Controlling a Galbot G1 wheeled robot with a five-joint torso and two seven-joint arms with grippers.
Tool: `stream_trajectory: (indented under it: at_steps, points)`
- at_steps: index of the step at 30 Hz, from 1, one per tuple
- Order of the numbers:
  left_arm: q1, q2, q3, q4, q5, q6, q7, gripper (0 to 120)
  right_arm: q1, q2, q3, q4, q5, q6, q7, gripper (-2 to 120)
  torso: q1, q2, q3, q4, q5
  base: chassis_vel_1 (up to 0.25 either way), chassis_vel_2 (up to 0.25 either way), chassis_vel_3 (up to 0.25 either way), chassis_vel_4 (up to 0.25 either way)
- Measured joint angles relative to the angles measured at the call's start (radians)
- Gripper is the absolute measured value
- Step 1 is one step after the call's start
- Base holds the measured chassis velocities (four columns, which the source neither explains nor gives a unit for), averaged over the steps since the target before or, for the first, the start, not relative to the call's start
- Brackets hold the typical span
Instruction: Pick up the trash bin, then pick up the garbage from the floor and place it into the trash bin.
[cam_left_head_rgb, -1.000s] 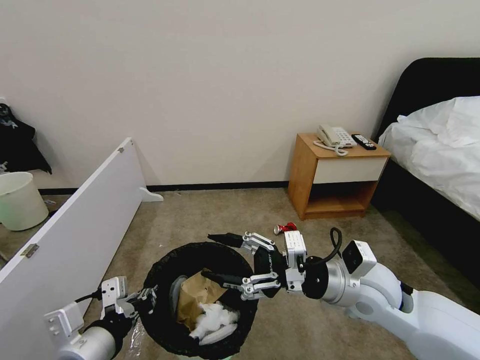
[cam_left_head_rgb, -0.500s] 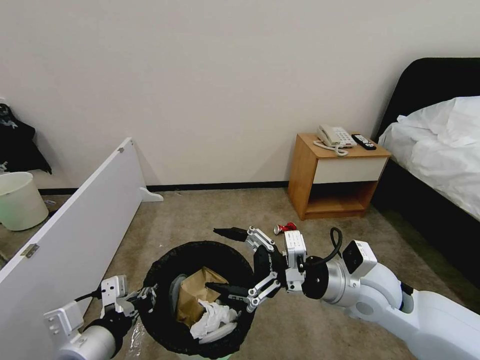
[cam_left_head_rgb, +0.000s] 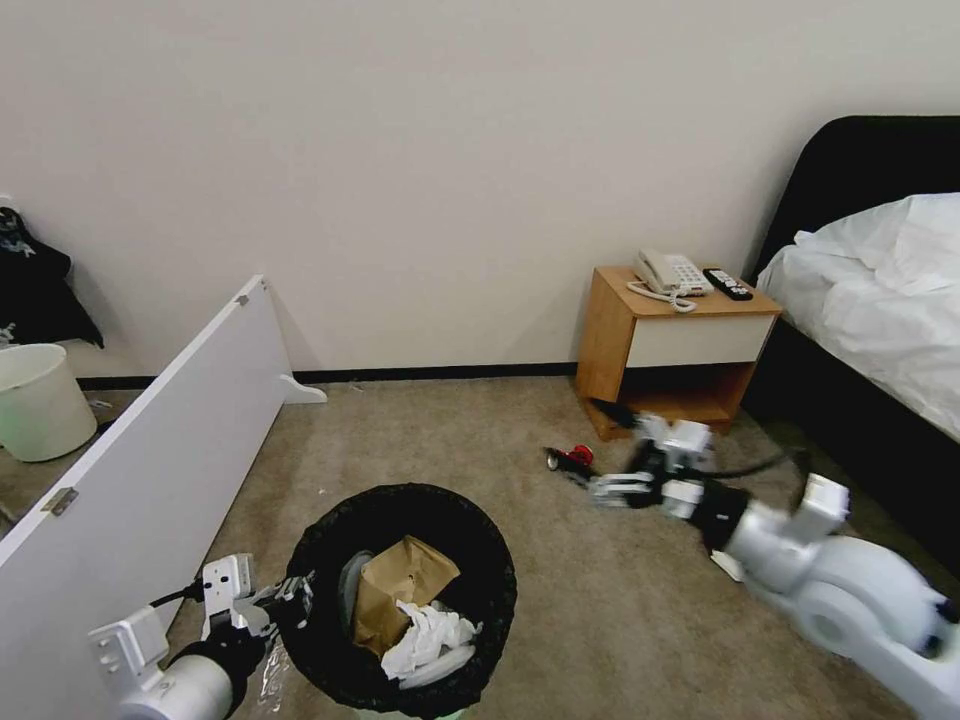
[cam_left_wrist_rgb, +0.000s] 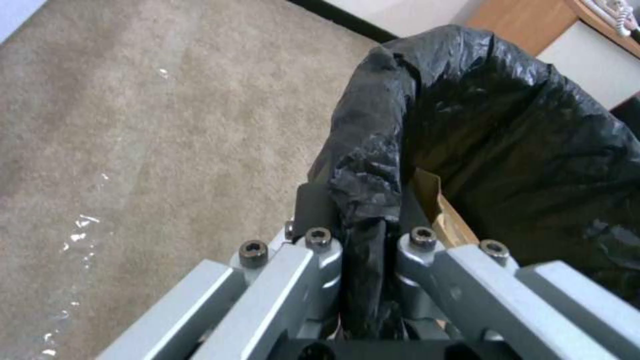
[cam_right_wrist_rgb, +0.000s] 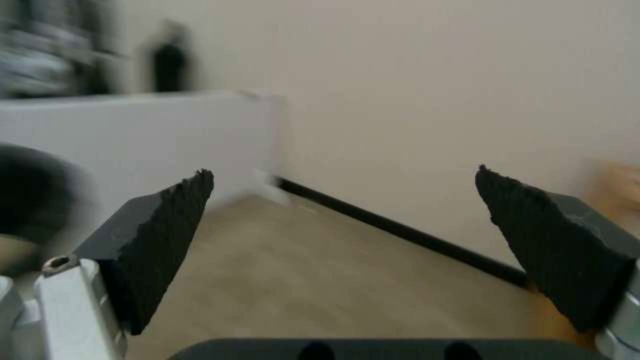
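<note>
Trash bin: round white bin lined with crinkly black plastic bag (cam_left_head_rgb: 400, 590), held at the rim, low and just left of centre in the head view.
Left hand (cam_left_wrist_rgb: 360, 235): pressed onto the bag-covered rim, pinching it.
Done: brown paper bag (cam_left_head_rgb: 400, 590) and crumpled white tissue (cam_left_head_rgb: 430, 635) lie inside the bin.
Left: crushed red can (cam_left_head_rgb: 573, 458) on beige-grey carpet floor (cam_left_head_rgb: 420, 440), near wooden nightstand (cam_left_head_rgb: 670, 350).
Right hand (cam_left_head_rgb: 600, 455): fingers spread, empty, blurred, seemingly just beside the can.

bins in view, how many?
2. The trash bin with the black liner sits low in the head view, its rim clamped by the left gripper. An unlined pale bin stands at far left, beyond the white panel.
</note>
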Motion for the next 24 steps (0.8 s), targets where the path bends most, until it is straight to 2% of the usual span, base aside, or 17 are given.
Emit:
stream_trajectory:
  at_steps: [2,4,7,8,9,11,12,13,14,15,18,20,24]
  points:
    - [-0.001,0.0,0.001,0.0,0.007,0.0,0.002,4,-0.033,0.022,0.038,-0.005,-0.023,-0.009,0.028,100,0.0,0.0,0.0,0.0004,0.0001,0.0,0.0,0.0,0.0]
    - [0.0,0.001,0.005,0.0,0.02,0.0,0.006,4,-0.12,0.099,0.136,-0.013,-0.07,-0.036,0.118,100,0.0,0.0,0.0,0.0002,0.0003,0.0,0.0,0.0,0.0]
    - [-0.001,0.003,0.007,0.0,0.022,0.0,0.007,4,-0.172,0.143,0.193,-0.02,-0.11,-0.036,0.151,100,0.0,0.0,0.0,0.0008,-0.0001,0.0,0.0,0.0,0.0]
    - [-0.006,0.004,0.009,0.0,0.024,0.0,0.008,4,-0.233,0.191,0.253,-0.022,-0.153,-0.036,0.175,100,0.0,0.0,0.0,0.0002,0.0001,0.0,0.0,0.0,0.0]
    - [-0.006,0.004,0.009,0.0,0.024,0.0,0.008,4,-0.233,0.191,0.253,-0.022,-0.153,-0.036,0.175,100,0.0,0.0,0.0,0.0002,0.0001,0.0,0.0,0.0,0.0]
    - [-0.009,0.001,0.011,0.0,0.031,0.0,0.011,4,-0.295,0.239,0.313,-0.022,-0.192,-0.034,0.185,100,0.0,0.0,0.0,-0.0001,-0.0002,0.0,0.0,0.0,0.0]
    - [-0.008,-0.003,0.013,0.0,0.037,-0.001,0.015,4,-0.351,0.29,0.36,-0.021,-0.23,-0.025,0.186,100,0.0,0.0,0.0,-0.0001,-0.0002,0.0,0.0,0.0,0.0]
    - [-0.008,-0.003,0.013,0.0,0.037,-0.001,0.015,4,-0.351,0.29,0.36,-0.021,-0.23,-0.025,0.186,100,0.0,0.0,0.0,-0.0001,-0.0002,0.0,0.0,0.0,0.0]
    - [-0.004,-0.004,0.014,0.0,0.045,-0.002,0.021,4,-0.4,0.344,0.403,-0.029,-0.267,-0.006,0.188,100,0.0,0.0,0.0,0.0,-0.0002,0.0,0.0,0.0,0.0]
    - [-0.003,-0.004,0.014,0.0,0.049,-0.002,0.023,4,-0.416,0.363,0.416,-0.036,-0.279,0.001,0.189,100,0.0,0.0,0.0,0.0002,-0.0004,0.0,0.0,0.0,0.0]
    - [-0.004,-0.003,0.015,0.0,0.053,-0.002,0.024,4,-0.434,0.394,0.434,-0.049,-0.298,0.017,0.189,100,0.0,0.0,0.0,0.0001,-0.0001,0.0,0.0,0.0,0.0]
    - [-0.002,-0.005,0.017,0.0,0.062,-0.003,0.026,4,-0.453,0.451,0.46,-0.065,-0.331,0.04,0.189,100,0.0,0.0,0.0,0.0004,-0.0002,0.0,0.0,0.0,0.0]
    - [0.008,-0.007,0.02,0.0,0.087,-0.003,0.03,4,-0.466,0.49,0.476,-0.065,-0.348,0.045,0.189,100,0.0,0.0,0.0,0.0003,-0.0002,0.0,0.0,0.0,0.0]
